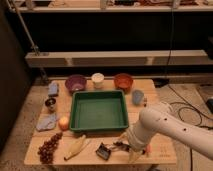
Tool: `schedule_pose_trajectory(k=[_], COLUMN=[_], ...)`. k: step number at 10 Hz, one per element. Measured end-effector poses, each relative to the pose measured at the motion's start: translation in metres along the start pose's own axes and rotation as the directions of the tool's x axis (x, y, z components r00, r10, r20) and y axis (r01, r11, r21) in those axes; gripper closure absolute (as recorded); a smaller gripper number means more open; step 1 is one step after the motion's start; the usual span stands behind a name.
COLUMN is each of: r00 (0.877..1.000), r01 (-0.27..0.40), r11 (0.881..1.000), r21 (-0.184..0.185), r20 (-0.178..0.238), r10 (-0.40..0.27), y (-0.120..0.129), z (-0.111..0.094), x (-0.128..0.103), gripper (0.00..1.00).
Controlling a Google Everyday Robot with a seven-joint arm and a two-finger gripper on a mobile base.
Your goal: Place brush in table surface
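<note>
The brush (104,151) lies on the table surface (164,151) near the front edge, its squarish dark head to the left and its slim handle running right under my arm. My gripper (125,146) hangs low at the end of the white arm, just right of the brush head and over the handle. The jaws look open, and I see nothing lifted in them. The arm hides the far end of the handle.
A green tray (98,93) fills the table's middle. Behind it stand a purple bowl (75,82), a white cup (98,79), an orange bowl (123,81) and a grey-blue cup (138,96). Grapes (48,147), a pale banana-like item (76,146) and cloths lie at left. An orange-red stick (148,148) lies right of the gripper.
</note>
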Motion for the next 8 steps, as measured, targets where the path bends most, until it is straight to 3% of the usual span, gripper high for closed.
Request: schedule_pose_trajectory(k=[2,3,4,8], r00=[1.000,1.000,1.000,0.999], r01=[-0.004,-0.012,-0.021,-0.041], r11=[1.000,1.000,0.998,0.994], r21=[-0.002,0.014,0.061,0.098], r20=[-0.002,-0.009,-0.016,0.010], r10=[0.004,0.012,0.022,0.040], y=[0.000,-0.001,-0.001,-0.013], z=[0.001,0.003,0.005,0.002], x=[0.000,0.000,-0.001,-0.004], gripper=[0.35,0.35,0.35,0.35])
